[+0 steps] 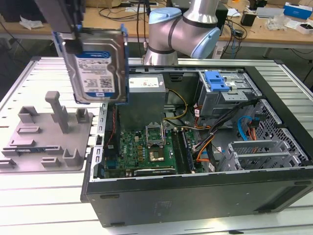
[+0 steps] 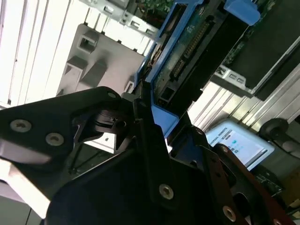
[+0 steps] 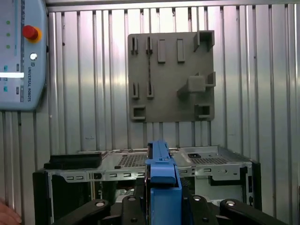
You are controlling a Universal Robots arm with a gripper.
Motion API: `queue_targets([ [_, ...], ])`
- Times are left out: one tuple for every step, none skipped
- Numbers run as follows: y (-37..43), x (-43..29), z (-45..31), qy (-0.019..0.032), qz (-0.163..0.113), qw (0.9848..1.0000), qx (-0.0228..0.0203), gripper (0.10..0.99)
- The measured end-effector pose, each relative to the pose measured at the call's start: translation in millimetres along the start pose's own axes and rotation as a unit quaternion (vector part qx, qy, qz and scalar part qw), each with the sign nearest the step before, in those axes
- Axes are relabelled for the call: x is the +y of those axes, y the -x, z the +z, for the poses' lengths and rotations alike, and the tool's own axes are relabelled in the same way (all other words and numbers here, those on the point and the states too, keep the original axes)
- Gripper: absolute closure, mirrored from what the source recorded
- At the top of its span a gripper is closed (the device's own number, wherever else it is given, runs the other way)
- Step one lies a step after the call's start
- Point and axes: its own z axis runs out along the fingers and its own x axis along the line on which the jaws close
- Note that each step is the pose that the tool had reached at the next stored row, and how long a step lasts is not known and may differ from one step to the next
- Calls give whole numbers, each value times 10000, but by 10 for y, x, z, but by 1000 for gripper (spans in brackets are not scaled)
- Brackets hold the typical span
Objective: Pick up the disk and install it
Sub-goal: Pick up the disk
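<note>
The disk point(image 1: 95, 63), a silver hard drive with a white-and-blue label and a blue frame, hangs upright in the air at the exterior view's upper left. It is above the gap between the grey fixture plate point(image 1: 49, 142) and the open computer case point(image 1: 195, 188). My gripper point(image 1: 73, 41) is shut on the disk's upper edge. In the first wrist view the disk point(image 3: 163, 176) shows edge-on between the black fingers point(image 3: 133, 206), with the fixture plate point(image 3: 171, 77) and case point(image 3: 140, 161) beyond it. In the second wrist view the black fingers point(image 2: 145, 140) clamp the disk point(image 2: 187, 51) by its blue frame.
Inside the case are the motherboard point(image 1: 146, 149), a grey power supply box point(image 1: 145, 93), cables and a drive cage with a blue latch point(image 1: 216, 81). The arm's base point(image 1: 181, 34) stands behind the case. A teach pendant point(image 3: 18, 51) lies on the ribbed table point(image 3: 262, 70).
</note>
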Motion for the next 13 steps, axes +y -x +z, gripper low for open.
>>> queue_targets([
  [-10,-41,0,1,-1,10000,0,722],
  [-28,-121,-1,1,0,10000,0,722],
  [-39,-168,-1,2,0,10000,0,722],
  [-50,-215,-1,2,-1,10000,0,722],
  [-61,-261,-1,2,0,10000,0,722],
  [-71,-305,-1,3,0,10000,0,722],
  [-85,-361,-2,3,-1,10000,0,722],
  [-97,-402,-2,4,-1,10000,0,722],
  [-120,-476,-2,4,-1,10000,0,722],
  [-145,-563,-2,4,0,10000,0,722],
  [-173,-642,-1,3,-1,10000,0,722],
  [-189,-686,-2,4,0,10000,0,722],
  [-219,-766,-2,4,-1,10000,0,722],
])
